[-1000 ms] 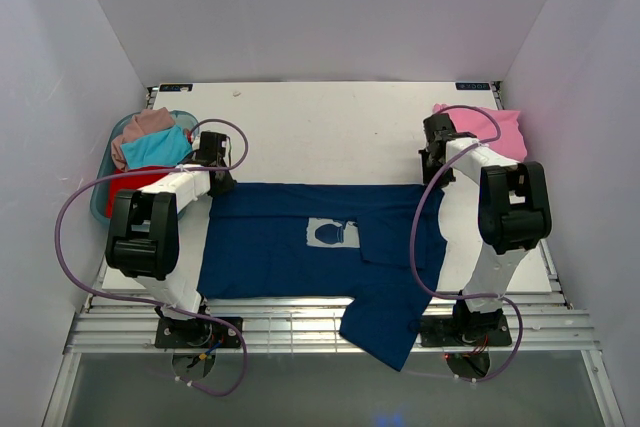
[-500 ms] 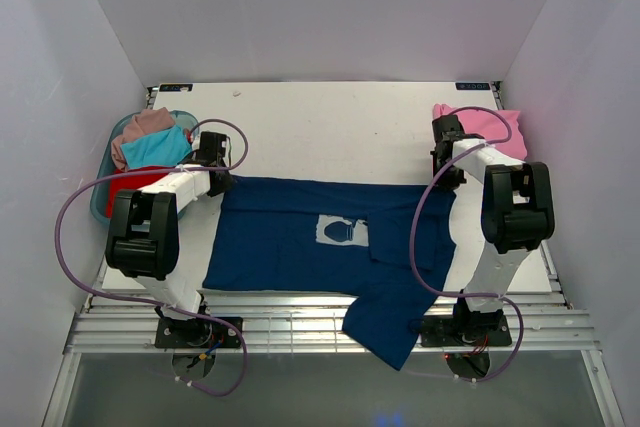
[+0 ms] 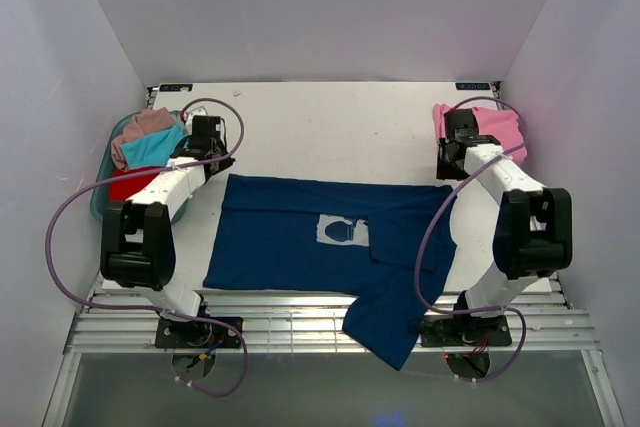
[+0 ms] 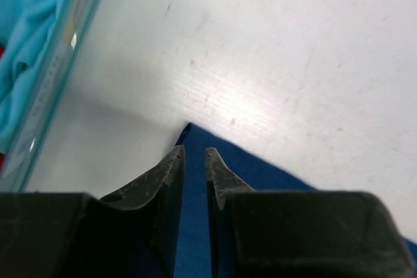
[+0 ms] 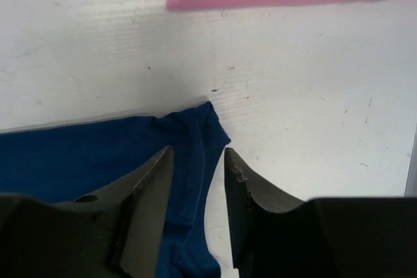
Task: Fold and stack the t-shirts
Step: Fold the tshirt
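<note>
- Navy t-shirt [image 3: 300, 237] lies partly folded on the table [image 3: 330, 117], chest print [image 3: 338, 231] facing up. Its long axis runs left to right across my view.
- One flap of it, on the near right, spills over the near edge of the table.
- My left gripper [image 4: 194, 157] sits at the far-left corner of that shirt. Its jaws stand narrow, with a thin slit between them. The wrist view shows blue cloth through the slit, lying flat on the table, so I judge nothing is pinched.
- My right gripper [image 5: 195, 154] is at the far-right corner, jaws parted somewhat wider. The corner of the cloth lies on the table between and just beyond the tips, not held.
- The relation that matters: both far corners lie straight ahead of and below their own pincers, and each arm is nearest its own corner. The shirt body stretches back toward the arm bases from there.
- I read this as a fold already under way, with the far side turned over the body. Drawing the shirt further onto the table would need both pincers down on their corners together, along the long axis.
- The plain pink t-shirt [image 3: 495, 127] lies at the far right, just beyond the right gripper and apart from the navy corner.
- The bin [image 3: 97, 209] at the far left holds the teal [image 3: 155, 147], red [image 3: 135, 184] and dusty-pink [image 3: 148, 122] tees, just beside the left gripper.
- Risk as I see it: the overhanging flap may drag the cloth askew when the far edge is lifted.
</note>
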Robot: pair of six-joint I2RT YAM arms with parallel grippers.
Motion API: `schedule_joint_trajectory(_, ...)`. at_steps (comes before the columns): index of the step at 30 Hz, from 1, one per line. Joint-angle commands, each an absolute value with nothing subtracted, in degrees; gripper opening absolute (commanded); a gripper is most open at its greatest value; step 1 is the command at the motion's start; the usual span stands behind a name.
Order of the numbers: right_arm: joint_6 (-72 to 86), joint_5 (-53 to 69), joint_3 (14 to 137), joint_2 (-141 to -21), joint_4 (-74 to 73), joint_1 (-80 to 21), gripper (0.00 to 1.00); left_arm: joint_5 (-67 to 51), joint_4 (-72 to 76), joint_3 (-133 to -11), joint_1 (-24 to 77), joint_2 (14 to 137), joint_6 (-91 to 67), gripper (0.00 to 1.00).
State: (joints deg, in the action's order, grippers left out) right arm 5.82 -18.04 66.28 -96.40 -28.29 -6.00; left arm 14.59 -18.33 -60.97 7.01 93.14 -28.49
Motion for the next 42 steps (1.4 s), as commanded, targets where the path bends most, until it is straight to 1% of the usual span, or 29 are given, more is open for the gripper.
schedule_joint_trajectory(1, 4.8, -15.4, 66.5, -89.6, -25.8, -6.2, 0.46, 14.7, -15.9, -63.5, 7.7, 86.5, -28.8, 0.3)
schedule_joint_trajectory(3, 4.6, -13.6, 65.6, -86.5, -25.1, -6.2, 0.46, 14.2, -14.7, -62.7, 7.9, 85.4, -28.8, 0.3)
schedule_joint_trajectory(5, 4.4, -11.1, 64.7, -85.7, -24.7, -6.2, 0.25, 12.3, -12.6, -60.8, 8.3, 85.1, -28.6, 0.3)
schedule_joint_trajectory(6, 4.6, -10.6, 64.5, -86.1, -25.0, -6.2, 0.11, 9.4, -11.8, -60.2, 8.4, 85.3, -28.1, 0.24)
schedule_joint_trajectory(7, 4.9, -9.6, 64.4, -86.7, -25.9, -6.2, 0.08, 8.0, -11.1, -59.9, 8.8, 86.0, -27.6, 0.16)
schedule_joint_trajectory(8, 5.1, -9.1, 64.4, -88.2, -26.4, -6.2, 0.08, 6.4, -11.1, -59.5, 9.0, 87.5, -27.3, 0.05)
schedule_joint_trajectory(9, 5.3, -8.6, 64.2, -89.1, -26.9, -6.2, 0.08, 4.2, -11.2, -59.6, 9.1, 88.7, -26.8, 0.0)
schedule_joint_trajectory(10, 5.4, -7.6, 64.2, -89.9, -27.4, -6.2, 0.08, 0.7, -11.2, -59.6, 9.5, 89.6, -26.4, 0.0)
schedule_joint_trajectory(11, 5.7, -6.9, 64.0, -91.4, -27.3, -6.2, 0.08, 0.1, -11.2, -59.4, 9.8, 91.6, -26.3, 0.0)
schedule_joint_trajectory(18, 6.5, -3.1, 62.2, -96.7, -25.4, -6.2, 0.08, 0.2, -11.3, -58.0, 11.2, 97.3, -26.5, 0.0)
schedule_joint_trajectory(25, 5.5, -1.5, 62.9, -102.1, -24.7, -6.2, 0.08, 3.5, -11.0, -57.8, 11.1, 101.2, -27.0, 0.0)
schedule_joint_trajectory(31, 4.8, -0.6, 64.9, -107.7, -24.7, -7.2, 0.08, 9.8, -14.4, -58.9, 11.1, 106.6, -29.3, 0.0)
schedule_joint_trajectory(36, 5.1, -0.6, 69.5, -112.3, -25.0, -9.0, 0.08, 14.2, -16.0, -59.3, 10.3, 108.3, -31.6, 0.0)
schedule_joint_trajectory(42, 5.9, -0.6, 78.2, -119.3, -27.5, -10.5, 0.08, 14.9, -17.1, -63.7, 8.0, 111.2, -32.1, 0.0)
